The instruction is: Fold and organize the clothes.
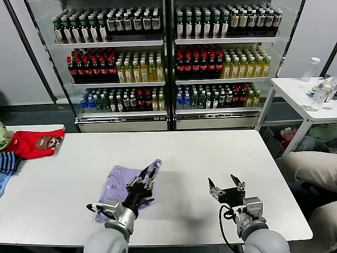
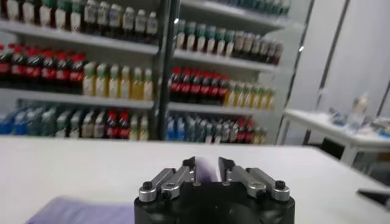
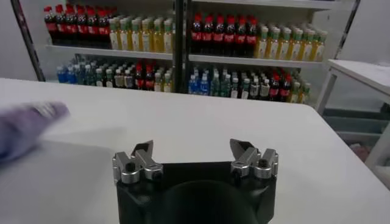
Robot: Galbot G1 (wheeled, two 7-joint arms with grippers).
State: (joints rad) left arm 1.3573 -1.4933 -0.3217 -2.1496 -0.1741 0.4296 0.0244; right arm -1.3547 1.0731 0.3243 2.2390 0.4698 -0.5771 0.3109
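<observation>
My left claw [image 1: 149, 178] is up above the white counter [image 1: 210, 158], near its front edge. A flap of the soft lavender-purple short-sleeved T-shirt [image 1: 122, 182] sticks up between its black fingers [image 2: 189, 164]. In my left wrist view the fingers stand a little apart w/ a strip of purple cloth in the gap. I can't tell if they pinch it or just sit beside it.

The rest of the T-shirt lies flat on the counter, front & left of middle, right under that claw. A dark purple print shows on the flat part.

My right claw [image 1: 226, 184] hangs over the counter too, to the right, well apart from the T-shirt. Its fingers [image 3: 144, 152] are spread wide & hold nothing.

At the far left end of the counter lies a red garment with a brown cartoon face [image 1: 37, 143]. Just beside it, at the edge, is a blue striped cloth [image 1: 8, 163].

Behind the counter stand tall glass-door fridges full of bottles [image 1: 168, 63]. A small white side table w/ a clear bottle [image 1: 300, 95] is off to the right.
</observation>
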